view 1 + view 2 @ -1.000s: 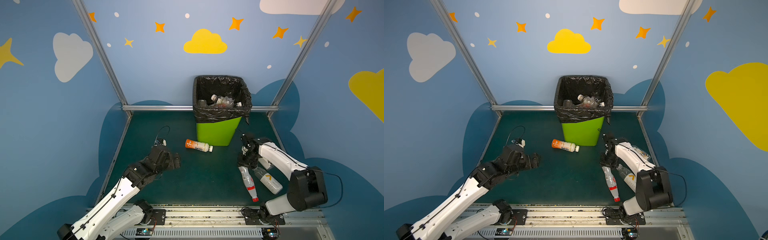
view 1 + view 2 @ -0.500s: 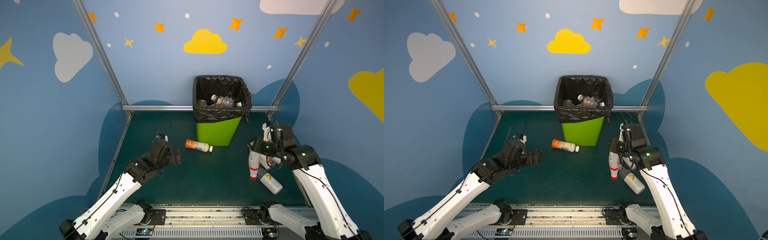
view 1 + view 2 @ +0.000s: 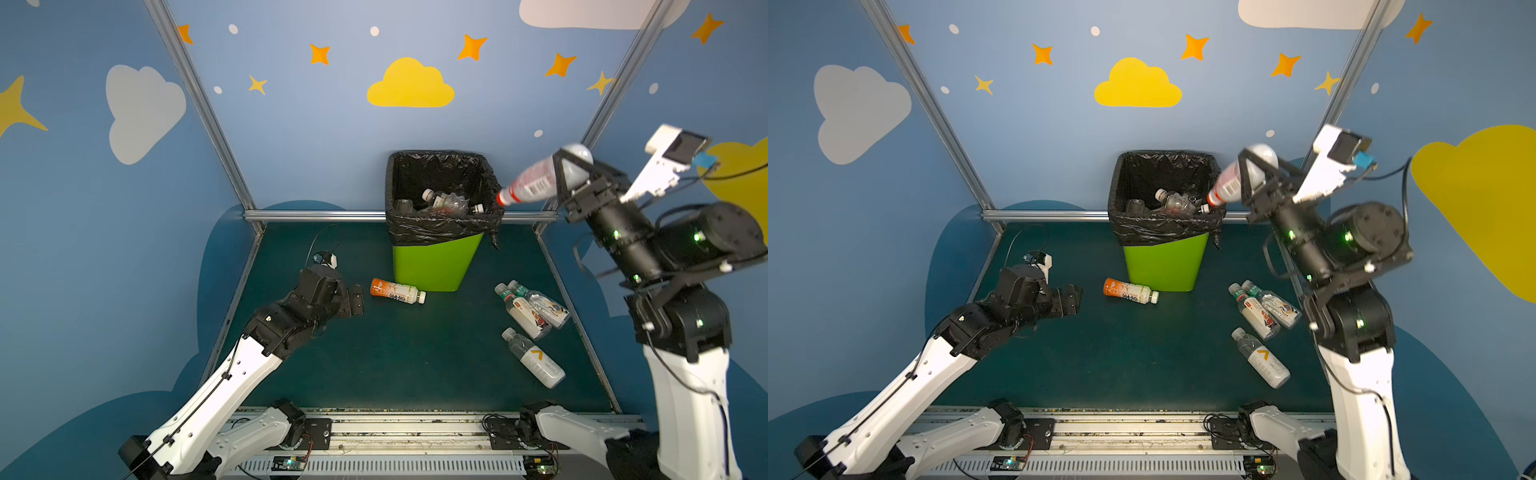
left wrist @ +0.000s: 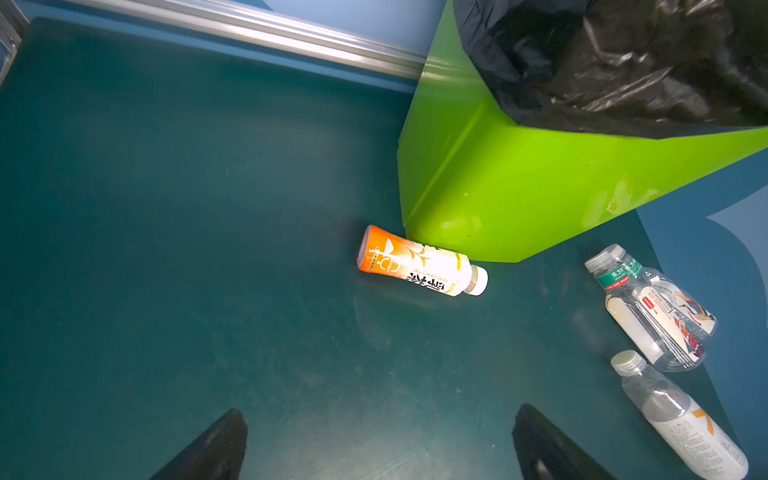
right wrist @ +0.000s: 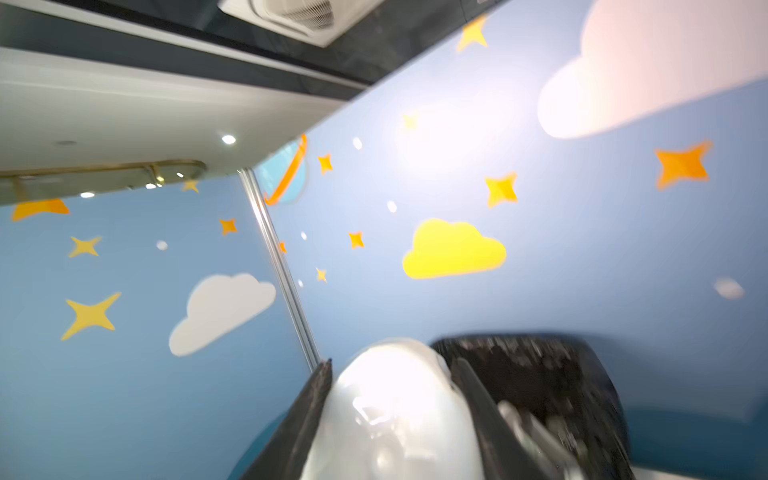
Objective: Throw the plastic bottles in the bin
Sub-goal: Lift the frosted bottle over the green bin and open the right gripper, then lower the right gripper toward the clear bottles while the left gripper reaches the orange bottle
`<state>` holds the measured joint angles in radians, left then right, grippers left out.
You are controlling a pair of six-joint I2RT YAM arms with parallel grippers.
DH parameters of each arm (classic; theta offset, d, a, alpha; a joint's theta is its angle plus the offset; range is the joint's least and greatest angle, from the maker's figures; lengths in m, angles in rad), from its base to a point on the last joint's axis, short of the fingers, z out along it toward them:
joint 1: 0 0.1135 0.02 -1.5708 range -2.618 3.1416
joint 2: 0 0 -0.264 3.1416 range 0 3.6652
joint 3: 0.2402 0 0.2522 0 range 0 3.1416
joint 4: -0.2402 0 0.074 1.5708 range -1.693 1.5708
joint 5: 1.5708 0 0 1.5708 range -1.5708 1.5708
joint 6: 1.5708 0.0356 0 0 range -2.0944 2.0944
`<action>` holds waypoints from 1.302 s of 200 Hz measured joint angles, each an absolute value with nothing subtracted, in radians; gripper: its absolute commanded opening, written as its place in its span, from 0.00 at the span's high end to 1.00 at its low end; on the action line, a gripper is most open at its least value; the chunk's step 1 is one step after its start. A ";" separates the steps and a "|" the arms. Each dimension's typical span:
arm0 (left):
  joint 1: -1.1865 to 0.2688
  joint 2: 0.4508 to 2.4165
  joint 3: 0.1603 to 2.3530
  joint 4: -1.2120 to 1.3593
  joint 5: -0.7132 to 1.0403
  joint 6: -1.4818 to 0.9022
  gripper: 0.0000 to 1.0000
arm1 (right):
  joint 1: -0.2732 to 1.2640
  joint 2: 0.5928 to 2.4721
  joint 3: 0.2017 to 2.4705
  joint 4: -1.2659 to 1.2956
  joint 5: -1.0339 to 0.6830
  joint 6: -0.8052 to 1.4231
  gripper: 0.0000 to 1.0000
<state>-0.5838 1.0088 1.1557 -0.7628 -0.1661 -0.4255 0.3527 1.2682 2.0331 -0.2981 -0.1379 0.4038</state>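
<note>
Where wrist blurs, bottle (image 3: 534,185) shows glare.

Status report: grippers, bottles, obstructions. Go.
Right gripper shut on red-capped bottle, cap at the bin rim. Left gripper open, raised, facing orange-label bottle. Three more bottles on mat. Nothing blocking the bin.

Evenly lit, warped top views; right wrist view motion-blurred, glare on the bottle (image 5: 390,399)

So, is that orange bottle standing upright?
No, the orange bottle lies on its side beside the green bin.
</note>
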 measured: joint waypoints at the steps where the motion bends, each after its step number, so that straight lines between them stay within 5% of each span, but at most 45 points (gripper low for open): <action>1: -0.583 1.009 1.156 -0.763 -0.166 -0.425 0.00 | 0.353 1.289 2.061 -0.297 -0.144 0.404 0.60; 23: -0.580 1.033 1.176 -0.764 -0.163 -0.417 0.00 | 0.364 1.627 2.416 -0.306 -0.217 0.405 0.16; 32: -0.578 1.040 1.180 -0.765 -0.162 -0.415 0.00 | 0.367 1.742 2.505 -0.334 -0.235 0.403 0.11; 76: -0.574 1.027 1.180 -0.797 -0.156 -0.400 0.00 | 0.368 1.945 2.427 -0.528 -0.269 0.400 0.10; 191: -0.562 1.071 1.121 -0.822 -0.086 -0.373 0.00 | 0.336 1.163 2.031 -0.715 -0.063 0.295 0.16; 260: -0.572 1.285 1.114 -0.749 0.067 -0.073 0.00 | 0.329 0.969 1.398 -1.012 -0.094 0.382 0.23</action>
